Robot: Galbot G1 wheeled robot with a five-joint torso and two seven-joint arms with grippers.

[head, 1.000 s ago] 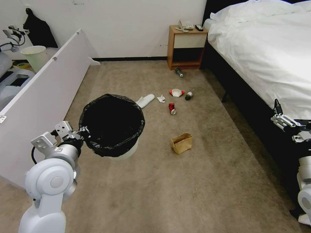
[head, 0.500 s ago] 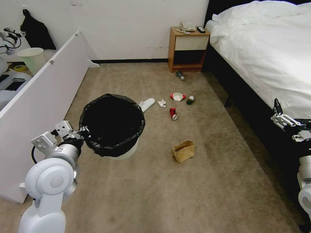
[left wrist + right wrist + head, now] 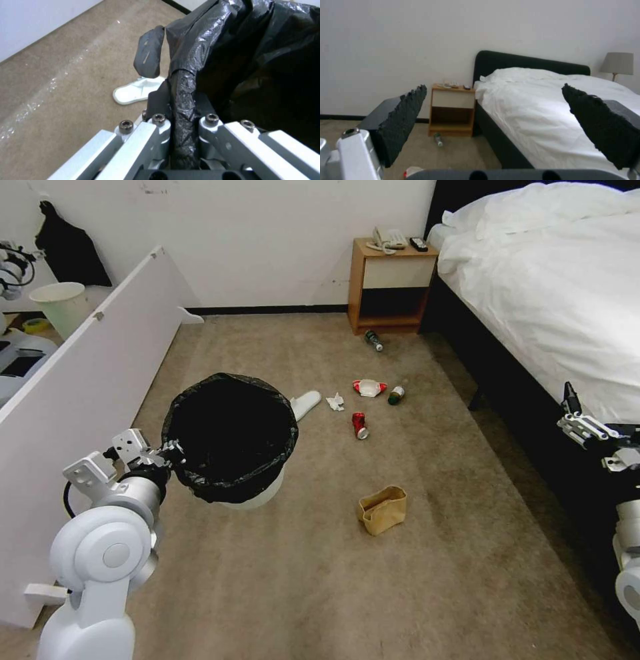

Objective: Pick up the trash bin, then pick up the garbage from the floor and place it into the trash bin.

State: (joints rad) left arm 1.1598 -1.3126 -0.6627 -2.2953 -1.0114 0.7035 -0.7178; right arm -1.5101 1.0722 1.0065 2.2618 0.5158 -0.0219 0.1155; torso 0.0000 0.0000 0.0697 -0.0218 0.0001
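My left gripper (image 3: pixel 171 452) is shut on the near rim of the trash bin (image 3: pixel 288 443), a white bin lined with a black bag, held above the carpet. In the left wrist view, one finger (image 3: pixel 150 58) lies outside the bag-covered rim (image 3: pixel 181 95); the other is inside. The garbage lies ahead: a brown paper bag (image 3: pixel 382 510), red can (image 3: pixel 360 425), tissue (image 3: pixel 335 402), mask (image 3: pixel 369 388), green-labelled bottle (image 3: pixel 397 395), another bottle (image 3: pixel 373 340) and a white slipper (image 3: pixel 307 403). My right gripper (image 3: pixel 577 423) hangs open beside the bed (image 3: pixel 553 300), away from the litter.
A white board (image 3: pixel 87 380) stands on edge along the left. An unlined pale bucket (image 3: pixel 59 307) sits behind it. The wooden nightstand (image 3: pixel 390 280) carries a telephone and a remote. Open carpet lies between me and the paper bag.
The floor scene has shifted down and spread outward, so the camera has moved. The arms and the held bin keep their places in the view.
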